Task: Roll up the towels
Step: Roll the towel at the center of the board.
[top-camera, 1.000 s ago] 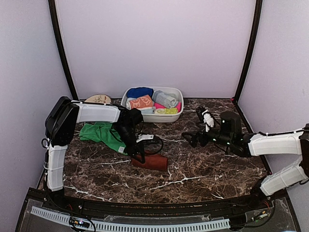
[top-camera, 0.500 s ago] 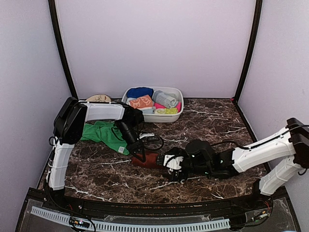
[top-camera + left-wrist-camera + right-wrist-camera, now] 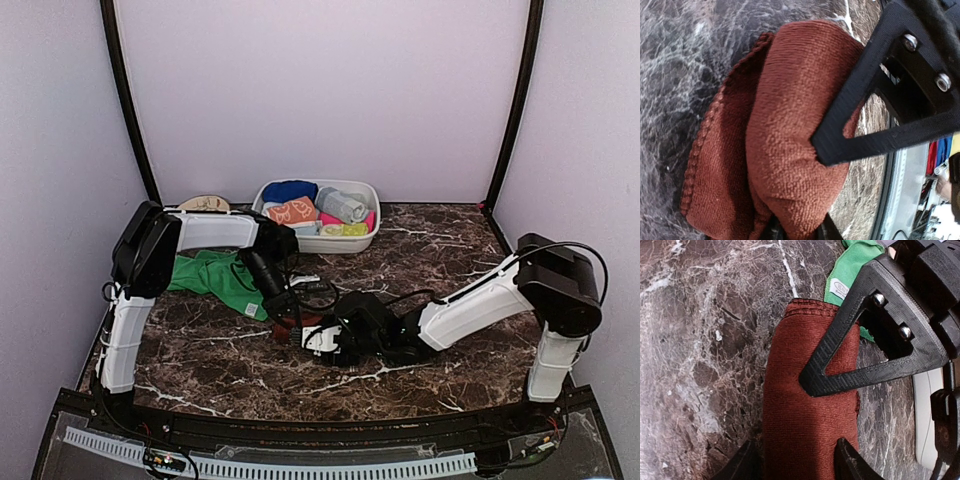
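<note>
The rust-brown towel lies rolled on the marble, left of middle. My left gripper is shut, pinching one end of it between its fingertips. My right gripper reaches in from the right, and its jaws straddle the roll and are still closing. The green towel lies crumpled just behind the left gripper, its white tag showing. The orange printed towel sits rolled in the basin.
The white oval basin at the back middle holds several rolled cloths. A tan object lies at the back left. A black cable loop rests just behind the roll. The table's front rail is near.
My right arm swung from the right middle of the table across to the rust-brown roll and its wide-open jaws closed in on it. The left gripper stayed on the roll.
</note>
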`<action>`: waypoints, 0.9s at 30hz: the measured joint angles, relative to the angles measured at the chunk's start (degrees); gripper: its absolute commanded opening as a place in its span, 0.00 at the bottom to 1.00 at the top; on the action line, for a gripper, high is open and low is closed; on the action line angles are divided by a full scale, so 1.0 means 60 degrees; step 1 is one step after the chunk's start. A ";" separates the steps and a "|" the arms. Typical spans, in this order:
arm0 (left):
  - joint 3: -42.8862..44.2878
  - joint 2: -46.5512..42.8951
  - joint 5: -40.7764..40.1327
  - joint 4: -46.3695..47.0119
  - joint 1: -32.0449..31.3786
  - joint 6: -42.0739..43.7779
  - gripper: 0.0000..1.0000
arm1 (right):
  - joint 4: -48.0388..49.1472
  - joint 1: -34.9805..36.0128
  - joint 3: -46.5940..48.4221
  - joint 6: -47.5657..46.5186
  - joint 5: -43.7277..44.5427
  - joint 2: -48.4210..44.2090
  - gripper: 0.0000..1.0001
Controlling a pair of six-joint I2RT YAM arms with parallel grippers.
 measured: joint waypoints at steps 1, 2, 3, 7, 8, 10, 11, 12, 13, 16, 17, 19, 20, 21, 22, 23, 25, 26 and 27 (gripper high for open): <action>-0.0055 -0.0015 0.0015 0.0055 0.0022 -0.0007 0.29 | 0.0022 -0.0051 0.0015 0.0058 -0.0040 0.0033 0.39; -0.0124 -0.0040 0.0033 0.0113 0.0047 -0.0029 0.30 | 0.0055 -0.0091 0.0026 0.0153 -0.0073 0.0058 0.37; -0.0215 -0.0084 0.0051 0.0215 0.0091 -0.0033 0.33 | 0.0076 -0.0120 0.0036 0.0204 -0.0138 0.0073 0.36; -0.0758 -0.0463 0.0124 0.0805 0.0306 -0.0142 0.37 | 0.0087 -0.0299 0.0087 0.0820 -0.0510 0.0171 0.36; -0.0925 -0.0601 0.0138 0.0998 0.0390 -0.0164 0.37 | 0.0095 -0.0361 0.0171 0.1024 -0.0656 0.0233 0.37; -0.1650 -0.1115 0.0182 0.1657 0.0681 -0.0215 0.38 | 0.0106 -0.0474 0.0321 0.1410 -0.0929 0.0379 0.38; -0.1960 -0.1381 0.0178 0.1953 0.0805 -0.0244 0.38 | 0.0142 -0.0535 0.0375 0.1636 -0.1100 0.0448 0.38; -0.2331 -0.1716 0.0149 0.2299 0.0951 -0.0251 0.38 | 0.0157 -0.0579 0.0397 0.1810 -0.1220 0.0484 0.38; -0.2805 -0.2189 0.0080 0.2681 0.1126 -0.0266 0.39 | 0.0168 -0.0630 0.0401 0.2014 -0.1373 0.0499 0.38; -0.3727 -0.3424 -0.0288 0.3348 0.1439 -0.0186 0.45 | 0.0113 -0.0823 0.0419 0.2568 -0.1821 0.0525 0.35; -0.3905 -0.3727 -0.0386 0.3537 0.1508 -0.0157 0.45 | 0.0087 -0.0914 0.0441 0.2754 -0.2022 0.0532 0.33; -0.4258 -0.4368 -0.0612 0.3985 0.1574 -0.0044 0.46 | 0.0015 -0.1122 0.0492 0.3133 -0.2477 0.0546 0.32; -0.4390 -0.4572 -0.0685 0.4156 0.1566 0.0015 0.46 | -0.0011 -0.1235 0.0510 0.3315 -0.2739 0.0550 0.31; -0.4594 -0.4816 -0.0769 0.4433 0.1530 0.0087 0.46 | -0.0051 -0.1362 0.0539 0.3530 -0.3009 0.0554 0.31; -0.4779 -0.4991 -0.0856 0.4648 0.1490 0.0160 0.46 | -0.0080 -0.1501 0.0572 0.3745 -0.3279 0.0568 0.31; -0.4969 -0.5133 -0.0954 0.4856 0.1439 0.0248 0.46 | -0.0113 -0.1632 0.0605 0.3960 -0.3665 0.0590 0.30; -0.5388 -0.5373 -0.1257 0.5249 0.1268 0.0484 0.46 | -0.0146 -0.1854 0.0667 0.4350 -0.4229 0.0645 0.30; -0.5577 -0.5468 -0.1450 0.5421 0.1129 0.0637 0.46 | -0.0164 -0.1963 0.0703 0.4550 -0.4506 0.0681 0.29; -0.5734 -0.5563 -0.1650 0.5574 0.0965 0.0801 0.46 | -0.0186 -0.2073 0.0747 0.4736 -0.4834 0.0721 0.29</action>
